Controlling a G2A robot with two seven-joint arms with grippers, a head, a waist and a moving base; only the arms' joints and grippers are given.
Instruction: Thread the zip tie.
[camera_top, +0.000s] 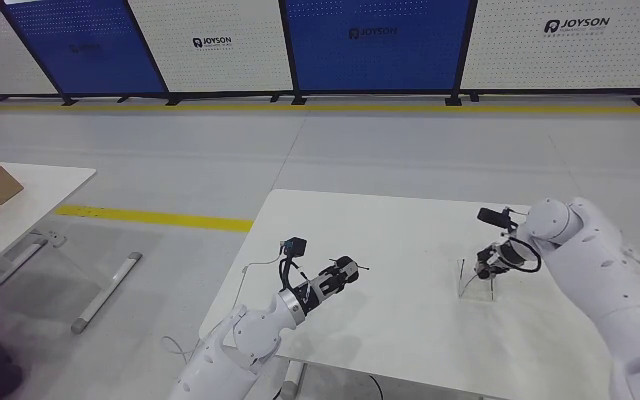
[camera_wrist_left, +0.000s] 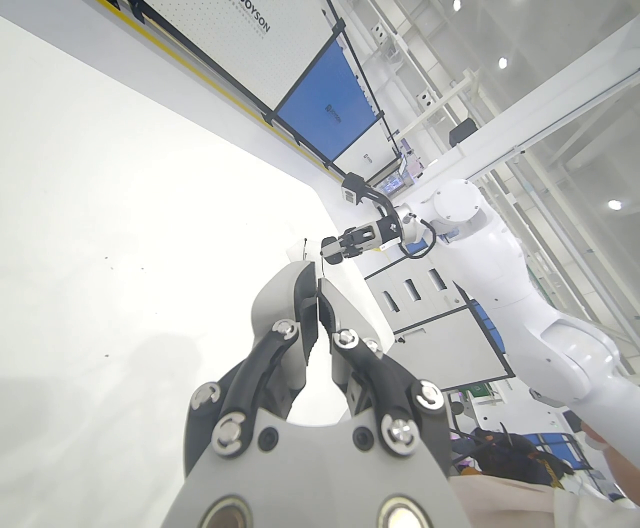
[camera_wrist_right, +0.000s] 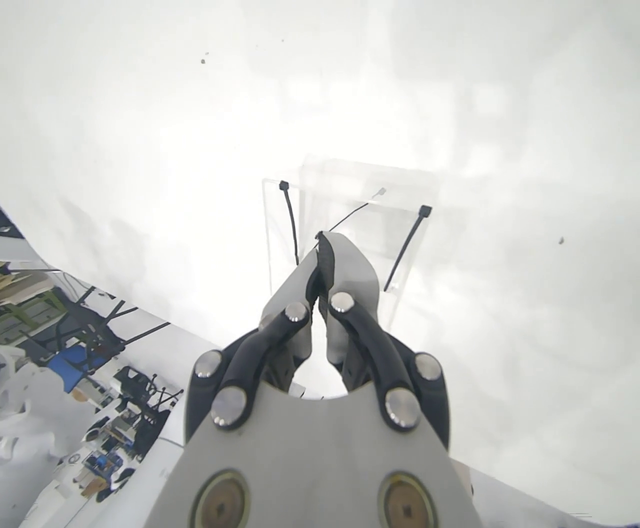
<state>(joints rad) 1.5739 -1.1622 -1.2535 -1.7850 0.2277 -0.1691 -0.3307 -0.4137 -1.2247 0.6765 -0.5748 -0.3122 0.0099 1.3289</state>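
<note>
Pinching a thin black zip tie (camera_wrist_right: 350, 212), the right gripper (camera_wrist_right: 320, 245) has its jaws closed at the right of the top view. The tie's tail reaches over a clear stand (camera_wrist_right: 270, 240) carrying two more ties (camera_wrist_right: 407, 240). Lower centre on the white table (camera_top: 400, 240), well apart, the left gripper (camera_wrist_left: 317, 285) is clamped on a short black strip (camera_wrist_left: 323, 270).

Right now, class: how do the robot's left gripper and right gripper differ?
Place: the right gripper is at the clear stand; the left gripper is over bare table, apart from it. Grip: the right gripper pinches a thin black zip tie; whether the left gripper holds anything is unclear. Both are shut.
</note>
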